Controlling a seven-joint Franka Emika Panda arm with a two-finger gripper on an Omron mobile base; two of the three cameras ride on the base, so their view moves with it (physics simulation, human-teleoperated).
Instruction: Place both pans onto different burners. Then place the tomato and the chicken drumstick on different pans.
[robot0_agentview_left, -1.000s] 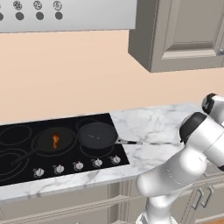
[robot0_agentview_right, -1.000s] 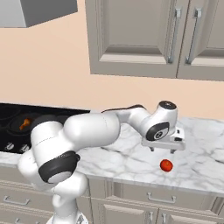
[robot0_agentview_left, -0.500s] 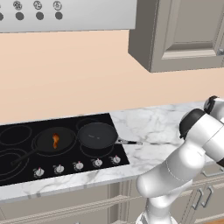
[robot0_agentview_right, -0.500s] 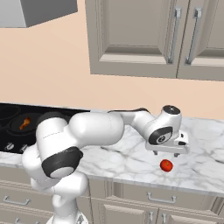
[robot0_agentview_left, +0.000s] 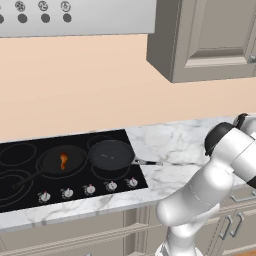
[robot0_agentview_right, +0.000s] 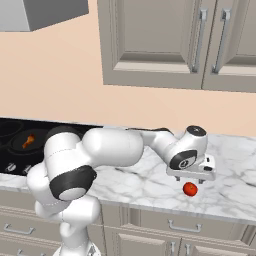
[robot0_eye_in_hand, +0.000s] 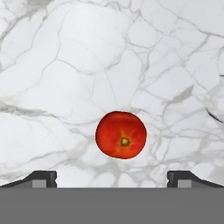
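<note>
The tomato (robot0_eye_in_hand: 121, 134) is a small red ball lying on the white marble counter (robot0_eye_in_hand: 65, 65). In the hand view it sits midway between my gripper's (robot0_eye_in_hand: 111, 179) fingertips (robot0_eye_in_hand: 41, 178), which stand wide apart. In the right base view my open gripper (robot0_agentview_right: 191, 178) hangs just above the tomato (robot0_agentview_right: 189, 189), apart from it. Two black pans rest on burners of the cooktop (robot0_agentview_left: 20, 185). The left pan (robot0_agentview_left: 50, 162) holds the orange-brown chicken drumstick (robot0_agentview_left: 63, 161). The right pan (robot0_agentview_left: 111, 154) is bare, its handle pointing right. The drumstick (robot0_agentview_right: 28, 141) also appears at far left in the right base view.
A row of silver knobs (robot0_agentview_left: 89, 189) lines the cooktop's front edge. Grey wall cabinets (robot0_agentview_right: 170, 40) hang above the counter, and a range hood (robot0_agentview_left: 75, 15) hangs over the cooktop. The counter's front edge (robot0_agentview_right: 200, 212) runs close in front of the tomato.
The hand has swung a little to the right and sunk lower over the tomato. The tomato, pans and drumstick have stayed put, and the jaws remain wide.
</note>
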